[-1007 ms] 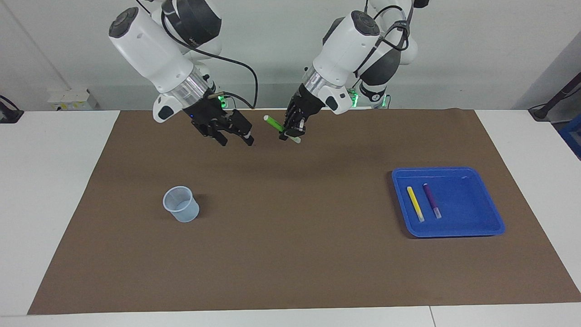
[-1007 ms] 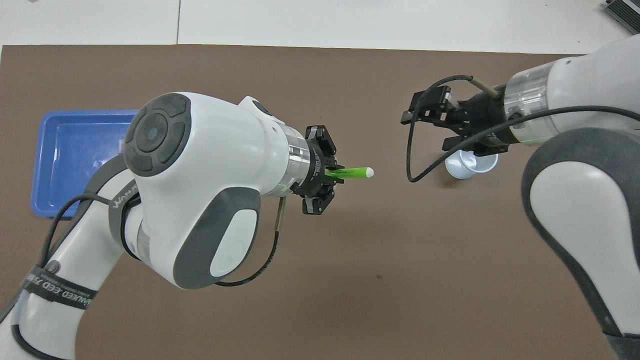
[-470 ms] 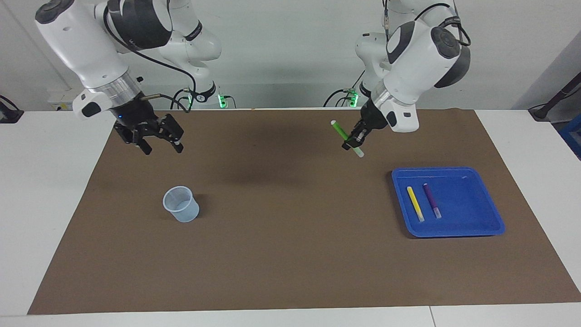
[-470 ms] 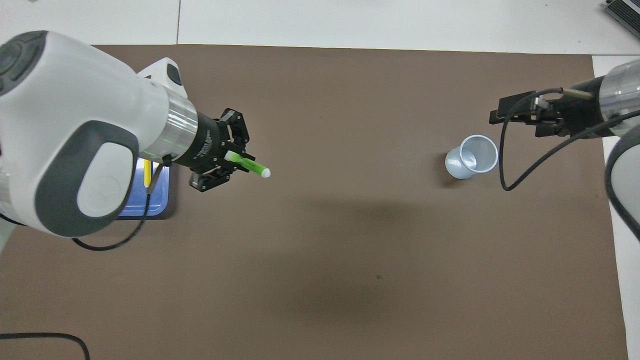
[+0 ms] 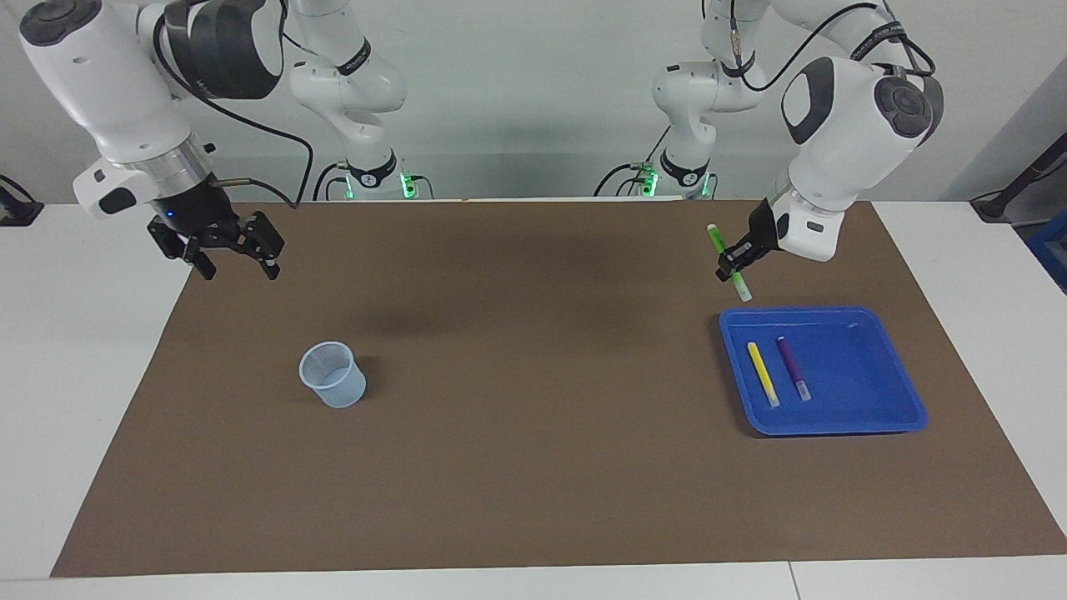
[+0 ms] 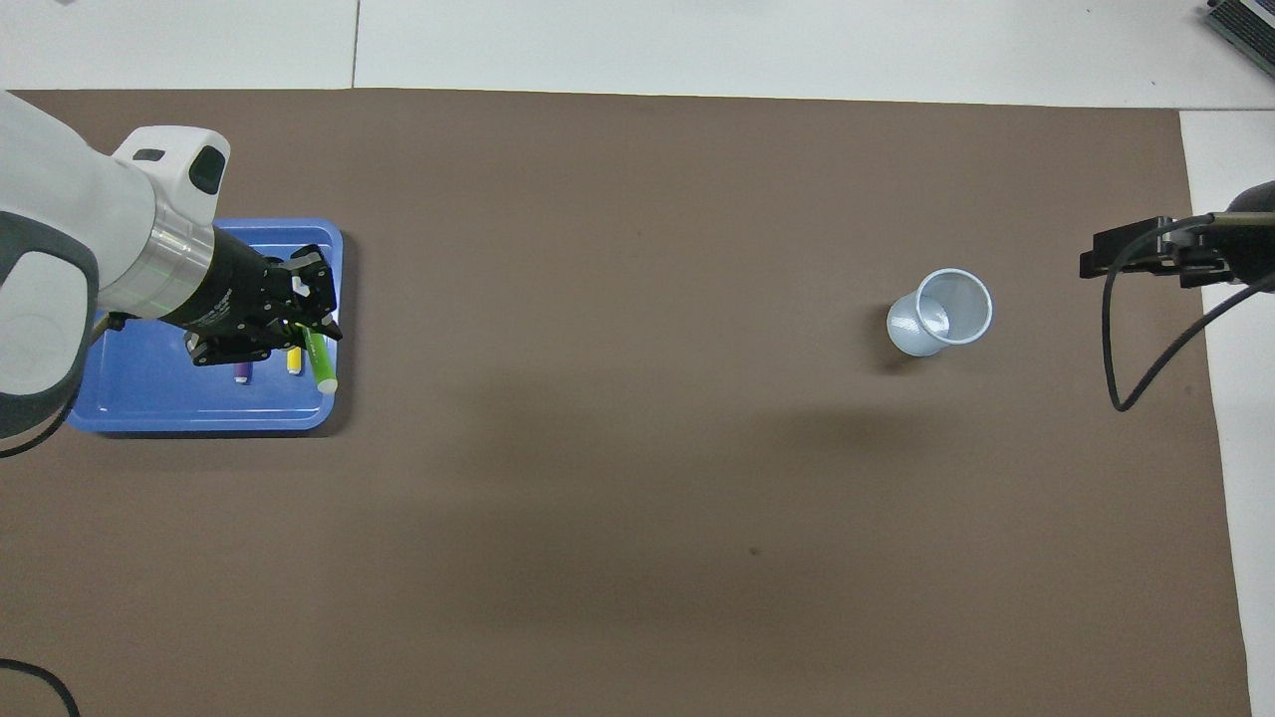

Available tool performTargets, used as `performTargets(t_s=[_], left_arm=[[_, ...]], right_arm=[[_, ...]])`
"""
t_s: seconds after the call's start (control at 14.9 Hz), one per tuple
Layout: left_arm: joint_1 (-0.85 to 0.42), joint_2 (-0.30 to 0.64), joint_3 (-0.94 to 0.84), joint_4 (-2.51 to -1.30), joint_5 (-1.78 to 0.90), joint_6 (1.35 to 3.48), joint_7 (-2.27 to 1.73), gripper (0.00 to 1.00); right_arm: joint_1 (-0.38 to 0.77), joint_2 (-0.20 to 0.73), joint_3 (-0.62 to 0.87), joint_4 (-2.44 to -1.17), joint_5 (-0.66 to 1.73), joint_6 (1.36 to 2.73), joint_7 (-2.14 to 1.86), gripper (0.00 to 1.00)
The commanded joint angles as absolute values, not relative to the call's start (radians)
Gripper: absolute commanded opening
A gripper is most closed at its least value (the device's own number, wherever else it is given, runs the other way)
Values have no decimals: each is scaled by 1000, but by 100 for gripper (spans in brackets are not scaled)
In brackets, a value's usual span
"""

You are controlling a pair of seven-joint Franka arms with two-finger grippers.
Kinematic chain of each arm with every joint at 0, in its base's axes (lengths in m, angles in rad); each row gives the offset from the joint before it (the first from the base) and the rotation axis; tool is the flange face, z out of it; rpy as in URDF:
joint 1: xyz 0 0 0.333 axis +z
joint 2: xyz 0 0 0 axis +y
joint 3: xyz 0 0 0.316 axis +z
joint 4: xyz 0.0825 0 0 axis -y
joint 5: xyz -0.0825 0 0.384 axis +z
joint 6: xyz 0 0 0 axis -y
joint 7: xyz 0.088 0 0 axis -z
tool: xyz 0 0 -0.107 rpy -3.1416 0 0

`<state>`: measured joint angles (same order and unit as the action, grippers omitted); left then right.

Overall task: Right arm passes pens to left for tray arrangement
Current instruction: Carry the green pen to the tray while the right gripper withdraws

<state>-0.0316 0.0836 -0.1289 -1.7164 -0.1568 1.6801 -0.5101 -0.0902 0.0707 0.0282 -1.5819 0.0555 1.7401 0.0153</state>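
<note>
Green marker pen [image 5: 728,262] sits clamped between the fingertips of my left gripper [image 5: 733,265], which is clenched on the pen near its middle. I hold the pen tilted, white end down, up in the air over the brown mat [image 5: 533,467] at the edge of the tray [image 5: 904,400] that faces the table's middle; in the overhead view the pen's lower end appears over the tray's rim. My right gripper [image 5: 233,254] hangs released, fingers spread and holding nothing, over the edge of the mat at the right arm's end of the table; this arm waits. The blue tray rests flat on the mat toward the left arm's end of the table. Inside it lie the yellow pen [image 5: 763,374] and the purple pen [image 5: 793,367], side by side, close together but apart, both flat on the tray floor with their white ends pointing away from me. A translucent pale-blue cup [image 5: 333,374] stands upright on the mat toward the right arm's end, well apart from the tray.
</note>
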Motion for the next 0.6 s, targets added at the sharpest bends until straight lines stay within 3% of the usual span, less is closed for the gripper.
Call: performTargets(t_s=[0.0, 0.27, 0.54], left_arm=[[38, 57, -138, -1776, -83, 1707, -314, 0], [153, 77, -138, -1879, -2, 1868, -62, 0], [192, 127, -138, -1882, 50, 1979, 6, 0]], right_arm=[[-95, 51, 44, -1589, 38, 1703, 1, 100], [-75, 43, 51, -1592, 37, 1651, 6, 100], [-78, 41, 51, -1591, 37, 1617, 6, 100]])
